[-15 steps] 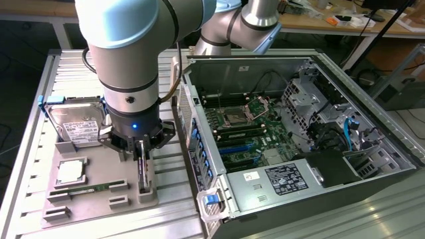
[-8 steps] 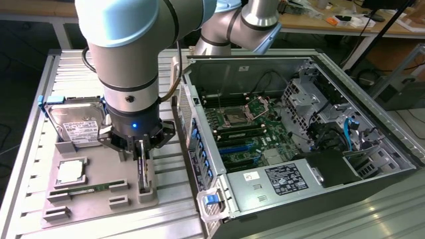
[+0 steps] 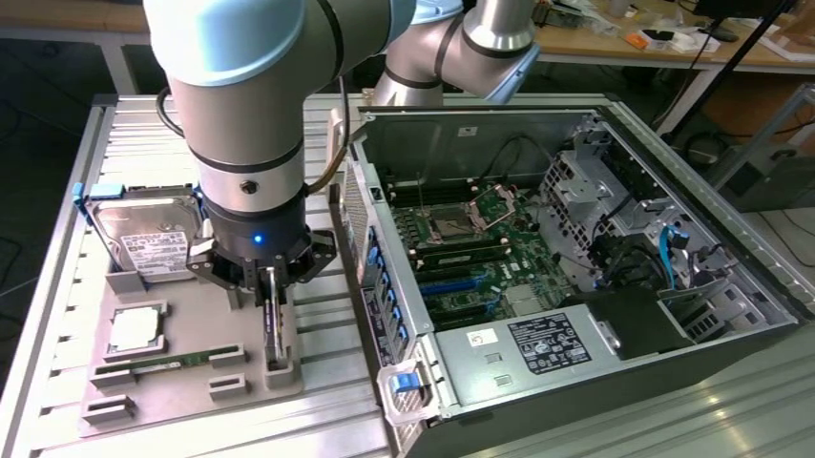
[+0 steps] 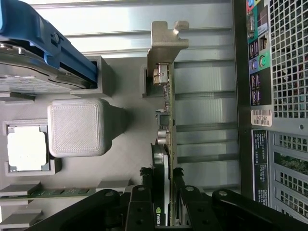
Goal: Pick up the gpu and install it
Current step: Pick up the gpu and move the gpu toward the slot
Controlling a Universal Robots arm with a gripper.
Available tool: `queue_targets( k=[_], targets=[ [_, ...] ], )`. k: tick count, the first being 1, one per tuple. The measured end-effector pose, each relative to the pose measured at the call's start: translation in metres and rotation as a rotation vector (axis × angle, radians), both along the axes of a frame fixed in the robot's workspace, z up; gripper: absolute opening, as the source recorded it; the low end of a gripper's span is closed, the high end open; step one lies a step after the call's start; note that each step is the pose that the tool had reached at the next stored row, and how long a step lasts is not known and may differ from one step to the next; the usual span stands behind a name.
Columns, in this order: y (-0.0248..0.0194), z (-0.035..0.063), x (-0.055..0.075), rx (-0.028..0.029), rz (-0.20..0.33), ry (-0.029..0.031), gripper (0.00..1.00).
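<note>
Jaws grip the thin silver-bracketed gpu card (image 4: 168,120); I see its length running straight out between them.

Look: the gpu (image 4: 169,120) is a thin card seen edge-on, with small components, a black cooler and a silvery end bracket.
Pose: upright on its long edge, seated in the grey holder (image 4: 130,159).
Place: directly beneath the pincer (image 4: 162,187), gripped on both faces, bracket end farthest from it.
</note>
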State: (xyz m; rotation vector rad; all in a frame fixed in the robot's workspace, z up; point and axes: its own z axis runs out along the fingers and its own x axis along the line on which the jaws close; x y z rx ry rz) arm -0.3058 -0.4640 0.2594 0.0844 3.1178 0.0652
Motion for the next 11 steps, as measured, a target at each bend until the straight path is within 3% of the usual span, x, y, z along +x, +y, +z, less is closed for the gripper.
queue_targets(
  k=[11],
  targets=[
    [0.0001,0.0053,0.0000,0.0003,0.000,-0.0001,0.27]
  ],
)
